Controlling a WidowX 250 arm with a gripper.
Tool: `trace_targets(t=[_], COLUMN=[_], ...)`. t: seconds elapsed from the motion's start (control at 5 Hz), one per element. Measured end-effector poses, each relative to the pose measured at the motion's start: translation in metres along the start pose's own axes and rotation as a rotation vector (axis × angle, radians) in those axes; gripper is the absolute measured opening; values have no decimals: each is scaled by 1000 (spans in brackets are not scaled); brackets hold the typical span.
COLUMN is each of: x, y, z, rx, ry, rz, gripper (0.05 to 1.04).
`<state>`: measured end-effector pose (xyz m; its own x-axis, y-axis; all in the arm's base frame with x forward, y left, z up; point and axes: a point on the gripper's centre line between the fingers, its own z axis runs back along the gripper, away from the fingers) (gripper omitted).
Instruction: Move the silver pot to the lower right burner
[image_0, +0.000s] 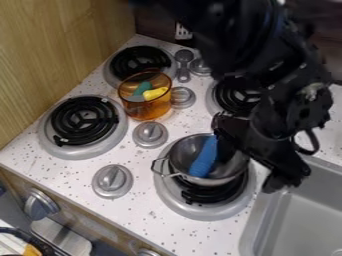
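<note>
The black gripper (250, 142) hangs over the back right side of the silver pot (230, 172), overlapping part of its rim. The pot rests over the lower right burner (210, 197), whose black coil and metal drip pan show around its front and sides. A wire handle sticks out at the pot's left, and a blue object (204, 157) leans inside it. The gripper hides the pot's back right part, and whether it grips the pot cannot be made out.
An amber see-through pot (148, 105) with yellow and green items stands by the upper left burner (140, 62). The lower left burner (83, 120) is bare. Silver knobs (150, 134) sit between the burners. A grey sink (300, 215) lies at the lower right.
</note>
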<state>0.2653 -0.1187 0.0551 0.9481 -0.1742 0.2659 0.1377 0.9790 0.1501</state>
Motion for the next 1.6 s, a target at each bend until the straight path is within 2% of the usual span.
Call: trace_targets(t=[0.2,0.4,0.6,0.8,1.2,1.4,1.6], x=[6,12,21,20,15,13,7], y=[-1,-2,9,38,88,112,134], z=[9,19,35,34,30,27,25], rx=[-18,-24,-65,-122,-128,-127,-107], ry=[32,44,48,-3,-19,-17,-35], rz=[38,98,151,198,118,116,104], gripper=[1001,1001,1001,1001,1001,1001,1001])
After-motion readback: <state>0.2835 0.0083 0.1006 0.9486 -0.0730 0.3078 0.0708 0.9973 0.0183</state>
